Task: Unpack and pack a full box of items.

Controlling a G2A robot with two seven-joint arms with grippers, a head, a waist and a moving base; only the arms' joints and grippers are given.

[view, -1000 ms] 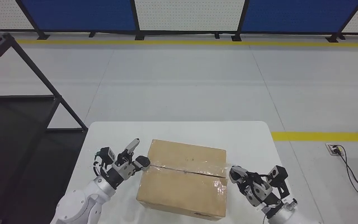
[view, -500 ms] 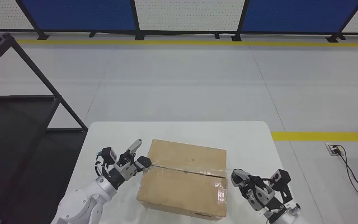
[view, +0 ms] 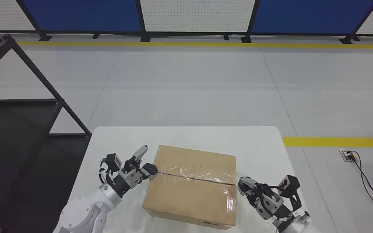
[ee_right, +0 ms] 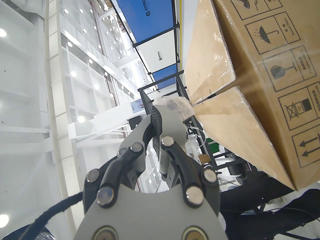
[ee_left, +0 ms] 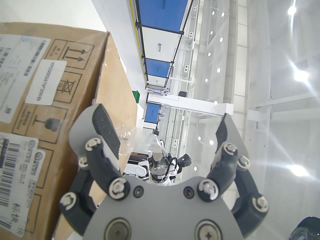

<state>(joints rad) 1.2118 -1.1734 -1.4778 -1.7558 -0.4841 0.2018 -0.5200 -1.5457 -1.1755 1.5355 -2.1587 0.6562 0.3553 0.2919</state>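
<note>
While the right gripper (ee_right: 157, 112) clamps the tape (ee_right: 176, 106) at the box (view: 186, 192) seam (left gripper (ee_left: 163, 123) gaping alongside), unsealing seems underway; next needs a steady peel.

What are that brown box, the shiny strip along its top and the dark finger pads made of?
Box: matte brown cardboard, shown by folded flaps and printed labels. Strip: clear glossy plastic tape, crumpled where the right gripper pinches it. Pads: probably black rubber, dull and finely textured.
</note>
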